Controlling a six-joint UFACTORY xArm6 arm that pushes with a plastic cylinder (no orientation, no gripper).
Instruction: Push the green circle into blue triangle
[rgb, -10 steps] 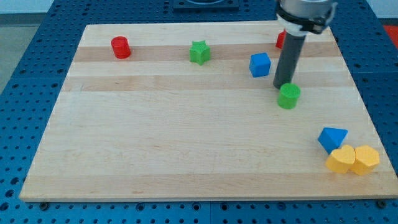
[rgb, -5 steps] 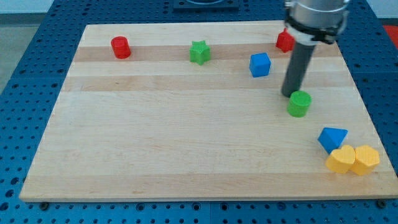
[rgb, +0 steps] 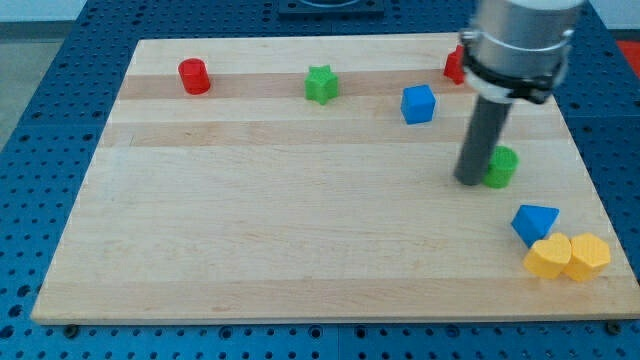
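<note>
Green circle (rgb: 501, 166) pressed on its left by my tip (rgb: 468, 181), your target blue triangle (rgb: 534, 222) below-right, apart, touching two yellow blocks (rgb: 567, 257), bare rod, nothing gripped.

The table (rgb: 300, 240) is seen as pale, smooth, matt wood; the green circle (rgb: 503, 166) looks like matt plastic.

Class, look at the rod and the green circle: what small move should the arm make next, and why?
Probably shift my tip round to the upper-left side of the green circle, then push toward the view's bottom right. The tip sits against the circle's left side, while the blue triangle lies below and slightly right.
</note>
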